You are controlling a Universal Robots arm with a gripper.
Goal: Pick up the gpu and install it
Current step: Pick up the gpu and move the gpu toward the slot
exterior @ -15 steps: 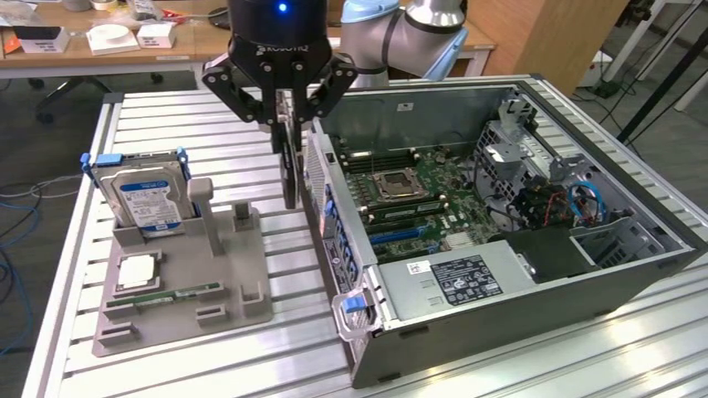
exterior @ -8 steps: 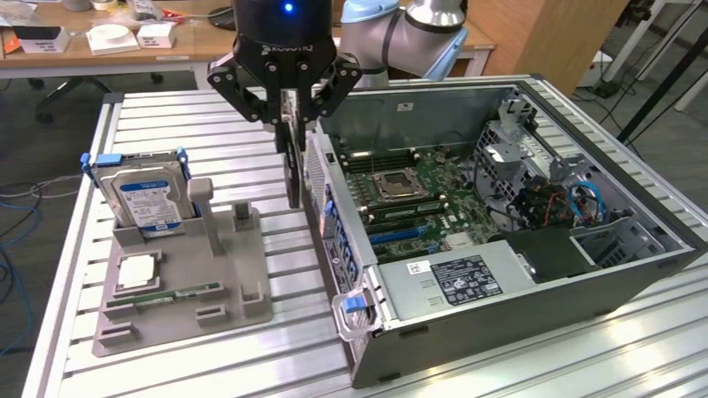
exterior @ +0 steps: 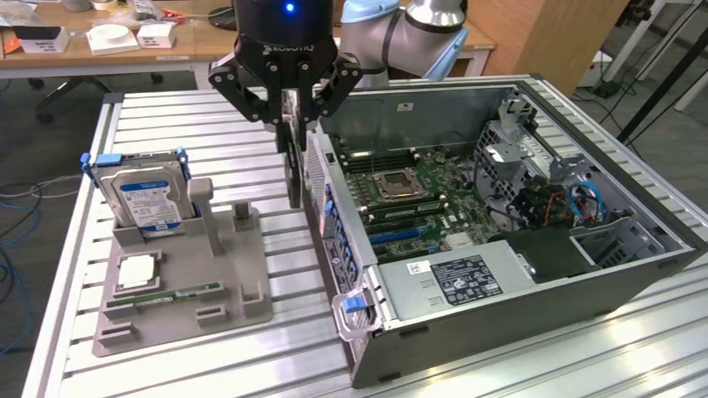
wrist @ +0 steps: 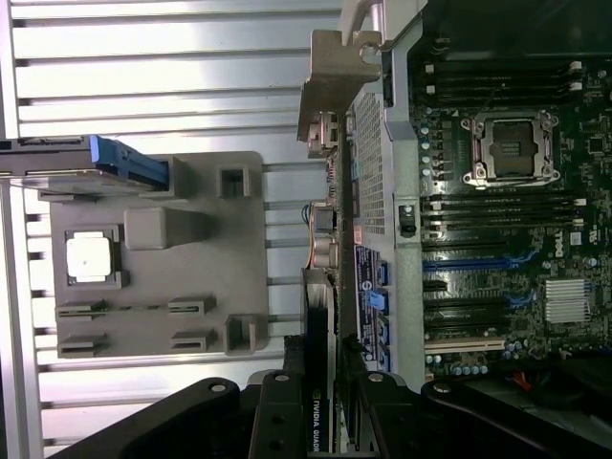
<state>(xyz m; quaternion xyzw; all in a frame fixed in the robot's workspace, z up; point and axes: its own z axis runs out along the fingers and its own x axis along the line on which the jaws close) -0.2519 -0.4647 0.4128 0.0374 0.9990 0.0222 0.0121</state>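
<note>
Exterior view, pincer [exterior: 291, 124] clamped on gpu [exterior: 294, 176]

**Lighting.** Even, diffuse room light from above; shadows are soft. You will find the strongest glare on the table [exterior: 619, 348] slats in front of the computer case [exterior: 498, 332], on the side away from the gripper [exterior: 293, 124]. A blue lamp [exterior: 290, 7] glows on the body above its fingers. Seen from the wrist, slats beside the tool wash near white, while the clamped gpu [wrist: 320, 316] and the motherboard [wrist: 497, 239] stay dim.

End effector [exterior: 293, 124] body cut off above, gpu [wrist: 318, 325] lettering cropped, sticker [exterior: 465, 278] text unreadable
</note>
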